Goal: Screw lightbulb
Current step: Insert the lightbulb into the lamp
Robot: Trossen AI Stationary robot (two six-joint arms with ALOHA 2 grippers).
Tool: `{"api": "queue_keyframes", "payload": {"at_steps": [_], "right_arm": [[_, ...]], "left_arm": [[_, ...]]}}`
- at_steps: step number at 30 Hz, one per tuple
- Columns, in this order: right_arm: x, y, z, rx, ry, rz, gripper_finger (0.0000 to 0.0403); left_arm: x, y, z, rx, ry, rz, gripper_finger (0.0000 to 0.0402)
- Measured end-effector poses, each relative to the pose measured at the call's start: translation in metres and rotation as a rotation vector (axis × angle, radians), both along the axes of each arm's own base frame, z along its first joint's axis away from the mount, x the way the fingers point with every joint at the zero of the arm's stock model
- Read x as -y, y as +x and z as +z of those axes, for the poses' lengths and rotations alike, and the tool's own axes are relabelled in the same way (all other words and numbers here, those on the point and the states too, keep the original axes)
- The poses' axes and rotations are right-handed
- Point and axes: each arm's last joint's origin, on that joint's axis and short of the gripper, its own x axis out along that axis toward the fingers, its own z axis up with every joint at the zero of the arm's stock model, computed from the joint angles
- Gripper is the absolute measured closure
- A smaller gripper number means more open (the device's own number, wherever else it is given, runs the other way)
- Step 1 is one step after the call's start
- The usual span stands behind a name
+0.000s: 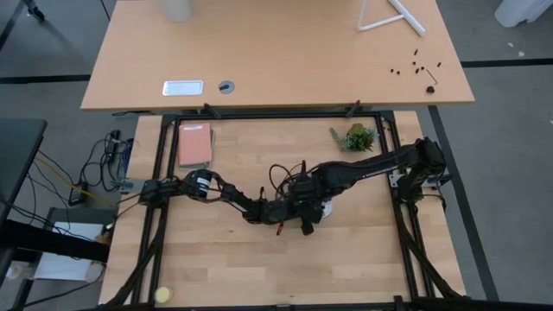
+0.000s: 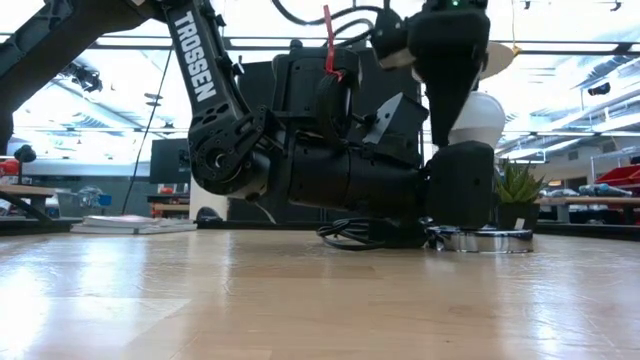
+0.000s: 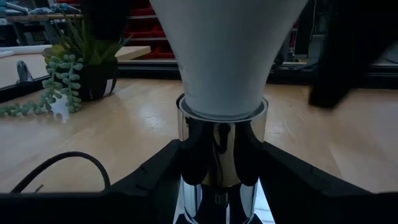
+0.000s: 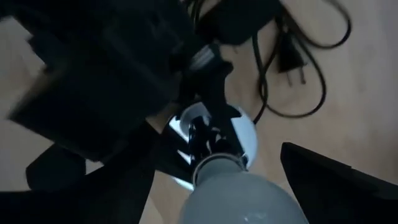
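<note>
Lightbulb [image 3: 227, 56]: upright in the chrome socket [image 3: 219, 155], near table centre, right of middle. Left gripper [image 3: 217, 186]: low at table level, fingers clamped on the socket's chrome neck. Right gripper [image 4: 249, 186]: above the bulb, fingers either side of it; they are open, not gripping it. Black cord [image 4: 292, 59]: coiled beside the socket base.

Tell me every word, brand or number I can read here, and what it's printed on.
"TROSSEN": white capitals running down a dark arm in the low view.
Nothing else can be read: the lightbulb, the shiny socket, the pink book and the small white plate on the far desk show no legible text.
</note>
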Motion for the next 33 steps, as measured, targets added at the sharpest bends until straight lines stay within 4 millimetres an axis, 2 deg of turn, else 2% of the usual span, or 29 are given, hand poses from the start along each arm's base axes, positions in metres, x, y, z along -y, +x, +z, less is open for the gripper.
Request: {"api": "queue_keyframes", "payload": {"at_steps": [5, 11, 16, 26, 33], "right_arm": [[0.000, 0.000, 0.012, 0.033, -0.031, 0.093, 0.0054], [-0.014, -0.004, 0.017, 0.015, -0.094, 0.370, 0.0055], [-0.019, -0.007, 0.019, -0.004, -0.104, 0.530, 0.0055], [-0.010, -0.011, 0.015, -0.010, -0.101, 0.505, 0.0056], [-0.005, -0.033, 0.017, 0.102, -0.116, 0.431, 0.0056]], "left_arm": [[0.000, 0.000, -0.001, -0.009, 0.001, 0.002, 0.0202], [0.001, 0.000, -0.001, -0.017, 0.001, -0.019, 0.0201], [0.001, 0.000, -0.001, -0.017, 0.000, -0.026, 0.0201], [0.001, 0.000, -0.002, -0.018, -0.003, -0.035, 0.0201], [0.001, 0.000, -0.002, -0.019, -0.005, -0.035, 0.0201]]}}
